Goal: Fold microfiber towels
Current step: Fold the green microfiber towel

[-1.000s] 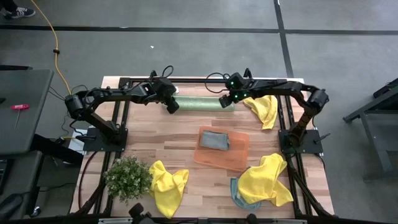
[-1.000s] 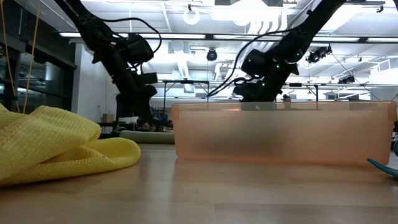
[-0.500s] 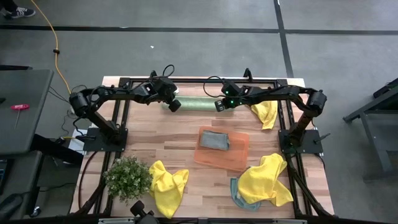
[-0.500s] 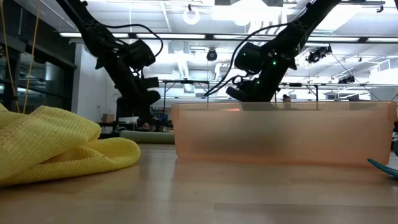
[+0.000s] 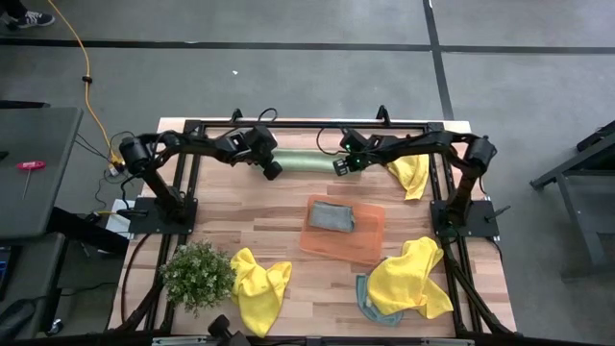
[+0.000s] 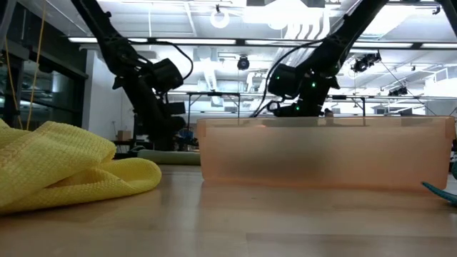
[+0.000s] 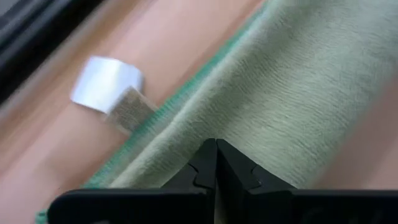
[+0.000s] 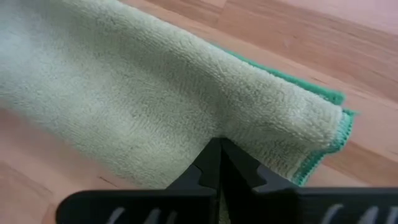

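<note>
A pale green microfiber towel (image 5: 306, 160), folded into a long strip, lies flat along the table's far edge; the low view shows it (image 6: 168, 155) as a thin band. My left gripper (image 5: 274, 172) is shut at the strip's left part, with its tips (image 7: 216, 144) on the fuzzy cloth. My right gripper (image 5: 338, 165) is shut near the strip's right end, and its tips (image 8: 219, 142) sit on the cloth close to the green-hemmed corner (image 8: 333, 134). In the low view the tray wall hides the right gripper's fingers. My left gripper comes slanting down from the near side, and its shut fingertips meet the towel's top face (image 7: 249, 124) near the middle of its width. Whether any cloth is caught between them I cannot tell. The towel lies flat on the table. My right gripper slants steeply down, and its shut fingertips rest on the towel's top face (image 8: 186, 124) a little in from the right end. A faint crease runs from the tips. I cannot tell whether cloth is pinched. The strip stays flat on the wood.
An orange tray (image 5: 370, 240) at mid table holds a folded grey-blue towel (image 5: 330, 215). Yellow towels lie at the far right (image 5: 411, 171), near right (image 5: 408, 279) and near left (image 5: 258, 286). A potted plant (image 5: 199, 274) stands near left. A tape patch (image 7: 106, 84) sits beside the strip.
Both grippers have shut and sunk onto the green strip. My right gripper has barely moved sideways but has rolled at the wrist. My left gripper has gone slightly toward the table's right. The towel has stayed where it was.
</note>
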You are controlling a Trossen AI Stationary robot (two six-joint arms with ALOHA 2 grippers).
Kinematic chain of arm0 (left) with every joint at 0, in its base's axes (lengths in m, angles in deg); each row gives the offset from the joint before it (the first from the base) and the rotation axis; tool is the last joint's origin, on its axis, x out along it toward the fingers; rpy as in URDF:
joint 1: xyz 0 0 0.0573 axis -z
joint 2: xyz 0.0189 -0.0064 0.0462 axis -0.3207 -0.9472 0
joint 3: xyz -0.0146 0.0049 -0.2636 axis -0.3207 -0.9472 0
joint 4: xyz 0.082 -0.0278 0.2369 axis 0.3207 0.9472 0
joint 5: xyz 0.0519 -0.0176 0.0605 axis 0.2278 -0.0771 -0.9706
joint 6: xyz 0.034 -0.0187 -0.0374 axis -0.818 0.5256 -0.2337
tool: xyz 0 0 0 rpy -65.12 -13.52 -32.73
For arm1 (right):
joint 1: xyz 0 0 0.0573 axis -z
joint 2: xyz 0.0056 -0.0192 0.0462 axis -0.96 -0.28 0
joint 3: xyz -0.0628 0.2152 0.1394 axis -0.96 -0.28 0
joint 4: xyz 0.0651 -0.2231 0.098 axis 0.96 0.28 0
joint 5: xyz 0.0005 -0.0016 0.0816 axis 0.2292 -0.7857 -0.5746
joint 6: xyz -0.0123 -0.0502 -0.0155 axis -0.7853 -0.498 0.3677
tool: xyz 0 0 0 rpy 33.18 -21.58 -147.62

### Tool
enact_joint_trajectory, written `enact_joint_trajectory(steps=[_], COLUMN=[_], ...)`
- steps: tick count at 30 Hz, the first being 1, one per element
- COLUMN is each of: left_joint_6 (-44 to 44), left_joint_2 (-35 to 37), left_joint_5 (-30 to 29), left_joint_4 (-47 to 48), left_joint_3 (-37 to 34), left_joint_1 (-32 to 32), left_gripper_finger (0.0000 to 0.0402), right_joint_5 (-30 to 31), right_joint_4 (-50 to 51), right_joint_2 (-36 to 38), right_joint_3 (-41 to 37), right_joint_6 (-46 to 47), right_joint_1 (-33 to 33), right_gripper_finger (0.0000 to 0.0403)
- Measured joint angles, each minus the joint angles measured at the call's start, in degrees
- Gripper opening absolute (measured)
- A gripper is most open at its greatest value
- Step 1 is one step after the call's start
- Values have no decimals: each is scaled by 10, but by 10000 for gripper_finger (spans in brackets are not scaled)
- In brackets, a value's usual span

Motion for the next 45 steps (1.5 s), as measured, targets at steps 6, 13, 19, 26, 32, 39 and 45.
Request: enact_joint_trajectory(steps=[6, 13, 19, 26, 32, 39, 45], left_joint_6=[53, 129, 139, 83, 81, 40, 23], left_joint_2=[0, 0, 2, 4, 5, 5, 5], left_joint_5=[-6, -23, -38, -49, -51, -52, -52], left_joint_4=[34, 49, 65, 76, 81, 107, 109], left_joint_3=[0, 0, 0, 0, 2, 25, 35], left_joint_1=[30, 83, 115, 120, 118, 105, 96], left_gripper_finger=[0, 0, 0, 0, 0, 0, 0], right_joint_5=[8, -21, -64, -94, -63, -44, -41], right_joint_4=[15, 58, 90, 122, 115, 165, 234], right_joint_2=[-2, 2, 19, 40, 82, 153, 170], right_joint_3=[1, 2, -1, -2, -2, -1, -1], right_joint_6=[-39, -105, -99, -71, -73, -73, -85], right_joint_1=[-11, -10, -22, -35, -24, 4, 17], right_gripper_finger=[0, 0, 0, 0, 0, 1, 38])
